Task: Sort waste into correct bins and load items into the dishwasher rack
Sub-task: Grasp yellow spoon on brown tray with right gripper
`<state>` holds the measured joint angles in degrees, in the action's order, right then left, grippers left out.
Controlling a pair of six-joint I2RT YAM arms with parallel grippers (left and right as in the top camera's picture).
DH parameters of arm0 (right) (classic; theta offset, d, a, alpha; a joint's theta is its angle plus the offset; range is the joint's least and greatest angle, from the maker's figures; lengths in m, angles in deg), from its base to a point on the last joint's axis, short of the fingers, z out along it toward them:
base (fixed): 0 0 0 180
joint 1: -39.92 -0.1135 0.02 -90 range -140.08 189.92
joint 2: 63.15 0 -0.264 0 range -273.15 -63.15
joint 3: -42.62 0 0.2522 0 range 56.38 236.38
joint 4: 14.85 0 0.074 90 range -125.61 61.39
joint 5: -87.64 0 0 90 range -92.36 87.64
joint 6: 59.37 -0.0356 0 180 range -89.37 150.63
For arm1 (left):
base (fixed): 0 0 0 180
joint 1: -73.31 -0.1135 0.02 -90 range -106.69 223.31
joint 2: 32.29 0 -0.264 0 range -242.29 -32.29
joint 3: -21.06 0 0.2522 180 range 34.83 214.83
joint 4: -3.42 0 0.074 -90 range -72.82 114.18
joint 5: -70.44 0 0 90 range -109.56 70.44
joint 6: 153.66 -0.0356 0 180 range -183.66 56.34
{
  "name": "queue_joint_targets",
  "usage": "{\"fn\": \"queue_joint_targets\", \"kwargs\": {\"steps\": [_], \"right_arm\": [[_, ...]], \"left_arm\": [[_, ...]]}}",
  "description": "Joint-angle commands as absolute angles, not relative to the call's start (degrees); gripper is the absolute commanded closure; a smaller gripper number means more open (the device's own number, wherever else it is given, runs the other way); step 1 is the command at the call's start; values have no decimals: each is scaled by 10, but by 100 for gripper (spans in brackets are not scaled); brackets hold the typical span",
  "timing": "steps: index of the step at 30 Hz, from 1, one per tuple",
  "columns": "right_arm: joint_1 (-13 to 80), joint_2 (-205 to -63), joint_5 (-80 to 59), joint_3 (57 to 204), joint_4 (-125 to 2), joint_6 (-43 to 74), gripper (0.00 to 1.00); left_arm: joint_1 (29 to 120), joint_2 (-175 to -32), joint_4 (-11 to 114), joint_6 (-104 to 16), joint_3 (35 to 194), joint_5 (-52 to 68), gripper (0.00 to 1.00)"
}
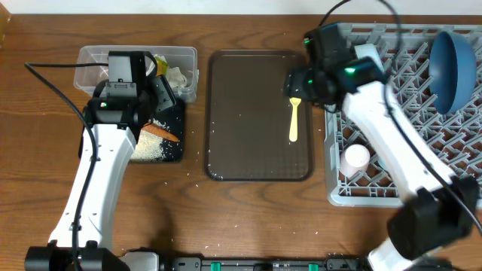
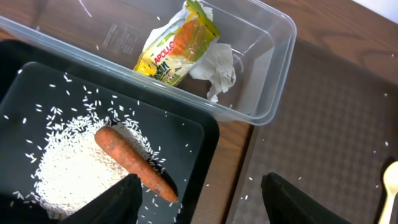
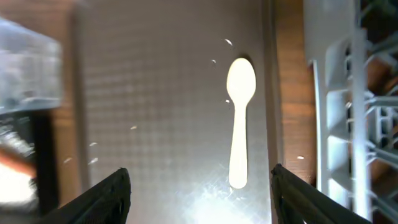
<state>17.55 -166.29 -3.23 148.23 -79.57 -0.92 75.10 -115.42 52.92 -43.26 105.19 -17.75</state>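
Spoon [image 3: 239, 124] is the thing to pick up now, I think, and it lies flat on the brown tray [image 1: 248, 150], close to the side where the rack [image 1: 407, 113] stands. The right gripper [image 3: 199, 199] hangs right over it. Its two fingers are wide apart and hold nothing. In the right wrist view the spoon sits between the two fingers, a bit nearer the right one. The spoon's long line runs straight away from the camera. Its round end is far from the fingers and the end of its handle is close to them. So one finger stands on each side of the thin handle, which looks like a good way to pinch it. The right arm is much nearer the spoon than the left arm is. The left gripper [image 2: 202, 202] is well off to the other side, over the black tray [image 2: 208, 134]. It is open too and holds nothing. Below it the carrot [image 2: 134, 165] lies on the rice [image 2: 68, 168], and the wrapper [image 2: 177, 46] lies in the clear tub [image 2: 273, 68]. To get the spoon, the right gripper would need to go down and close on the handle. The rack is just to its right, so the carry would be short.
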Motion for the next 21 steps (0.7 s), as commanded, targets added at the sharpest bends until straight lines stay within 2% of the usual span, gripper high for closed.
{"fn": "queue_joint_targets", "kwargs": {"steps": [1, 2, 4, 8, 21], "right_arm": [[167, -1699, 13, 1484, -782, -54, 32], [165, -1712, 13, 1484, -776, -54, 34], [163, -1734, 16, 1484, -770, -55, 40], [163, -1781, 24, 1484, -762, -58, 45], [163, -1866, 24, 1484, -745, -57, 56]], "left_arm": [[751, -1158, 537, -452, 1055, -171, 34], [751, -1158, 542, -452, 1054, -171, 34], [751, -1158, 547, -452, 1054, -171, 24], [751, -1158, 546, -452, 1054, -171, 15], [751, -1158, 546, -452, 1054, -171, 7]]}}
